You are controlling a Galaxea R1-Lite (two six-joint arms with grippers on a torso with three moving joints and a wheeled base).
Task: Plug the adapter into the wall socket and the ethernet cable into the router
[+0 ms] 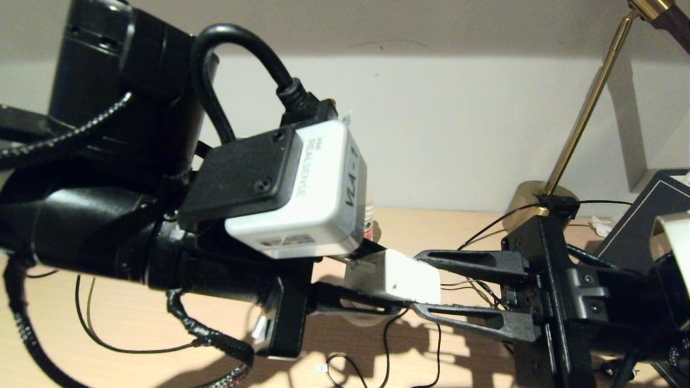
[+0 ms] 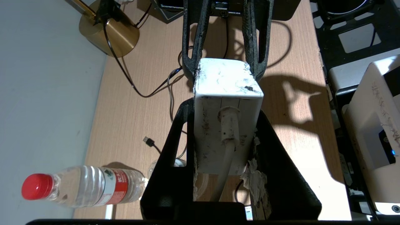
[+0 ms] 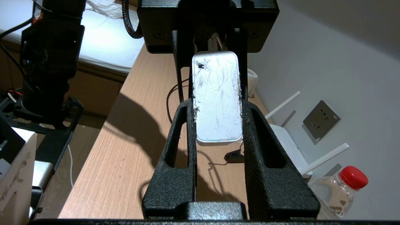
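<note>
The white adapter (image 1: pixel 399 277) hangs in the air above the wooden desk, held from both ends. My left gripper (image 1: pixel 391 280) is shut on the cord end, where the white cord (image 2: pixel 229 147) leaves the adapter (image 2: pixel 226 125). My right gripper (image 1: pixel 423 283) is shut on the opposite end of the adapter (image 3: pixel 217 100). On the wall beyond it sits the grey wall socket (image 3: pixel 321 119), with the white router (image 3: pixel 289 143) and its antennas just below. A thin black cable with a small clear tip (image 1: pixel 322 368), seemingly the ethernet cable, lies on the desk beneath the grippers.
A water bottle with a red cap (image 2: pixel 84 186) stands near the wall by the router. A brass lamp base (image 1: pixel 531 196) stands at the back right of the desk beside a dark box (image 1: pixel 641 226). A thin USB-tipped cable (image 2: pixel 149 142) and other wires trail over the desk (image 3: pixel 125 150).
</note>
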